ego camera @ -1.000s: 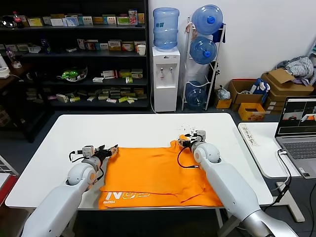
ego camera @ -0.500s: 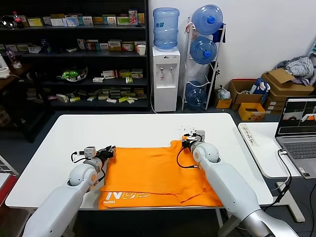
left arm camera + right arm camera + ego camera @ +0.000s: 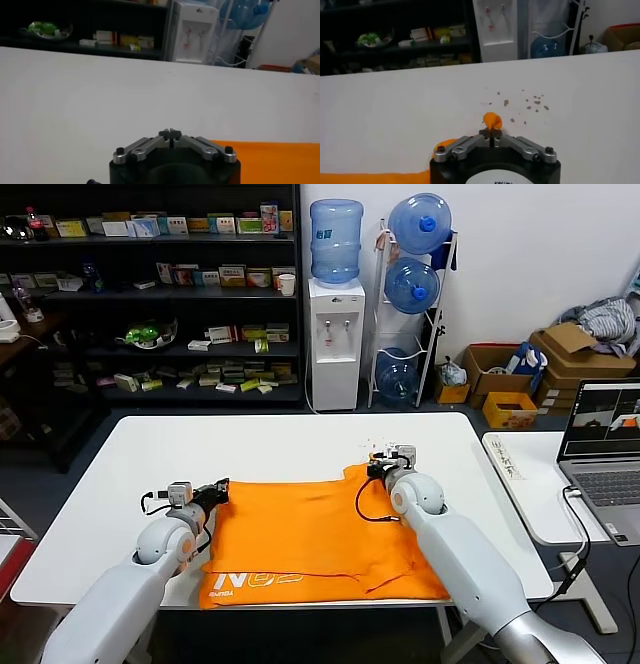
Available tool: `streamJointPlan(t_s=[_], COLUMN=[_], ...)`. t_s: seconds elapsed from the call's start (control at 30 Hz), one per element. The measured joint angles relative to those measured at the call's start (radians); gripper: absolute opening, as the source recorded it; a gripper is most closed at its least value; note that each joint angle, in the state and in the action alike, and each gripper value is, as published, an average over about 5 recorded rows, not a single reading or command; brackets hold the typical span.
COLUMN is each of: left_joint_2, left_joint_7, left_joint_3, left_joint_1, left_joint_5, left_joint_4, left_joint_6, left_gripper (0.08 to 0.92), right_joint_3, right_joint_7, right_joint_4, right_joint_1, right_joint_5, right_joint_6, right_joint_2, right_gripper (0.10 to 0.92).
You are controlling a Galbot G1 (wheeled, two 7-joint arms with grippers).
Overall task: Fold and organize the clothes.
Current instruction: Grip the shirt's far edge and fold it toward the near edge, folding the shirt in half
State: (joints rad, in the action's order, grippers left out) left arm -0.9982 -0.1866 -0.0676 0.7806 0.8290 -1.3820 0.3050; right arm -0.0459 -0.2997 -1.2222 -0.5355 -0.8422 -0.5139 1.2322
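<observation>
Head view: an orange T-shirt (image 3: pixel 315 539) lies spread flat on the white table (image 3: pixel 290 446), white lettering showing near its front hem. The left gripper (image 3: pixel 217 489) sits at the shirt's far left corner, its tips pressed together — what they pinch cannot be told. The right gripper (image 3: pixel 491 133), at the far right corner, is clamped on a small tuft of orange cloth.
</observation>
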Motion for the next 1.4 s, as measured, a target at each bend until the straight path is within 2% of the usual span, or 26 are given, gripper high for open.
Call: streamJointPlan(t_s=[0.27, 0.8, 1.4], left_joint_2=[0.027, 0.071, 0.1], left_joint_7=[-0.029, -0.1, -0.13], left_joint_3=[-0.04, -0.116, -0.198], left_joint_1=[0.072, 0.29, 0.46], left_joint_5=[-0.017, -0.038, -0.068], left_joint_4=[-0.115, -0.394, -0.567], left_joint_6=[-0.002, 0.007, 0.006], left_gripper=[0.092, 0.092, 0.092], right_joint_3=[0.018, 0.072, 0.102], right_joint_7=[-0.047, -0.176, -0.256], right_joint_4=[-0.131, -0.458, -0.683], right_joint_1=[-0.058, -0.255, -0.415], right_joint_5=[-0.052, -0.174, -0.234], right_joint_6=[-0.008, -0.071, -0.118], right_joint_2=[-0.068, -0.257, -0.375], right_gripper=[0.125, 0.125, 0.125])
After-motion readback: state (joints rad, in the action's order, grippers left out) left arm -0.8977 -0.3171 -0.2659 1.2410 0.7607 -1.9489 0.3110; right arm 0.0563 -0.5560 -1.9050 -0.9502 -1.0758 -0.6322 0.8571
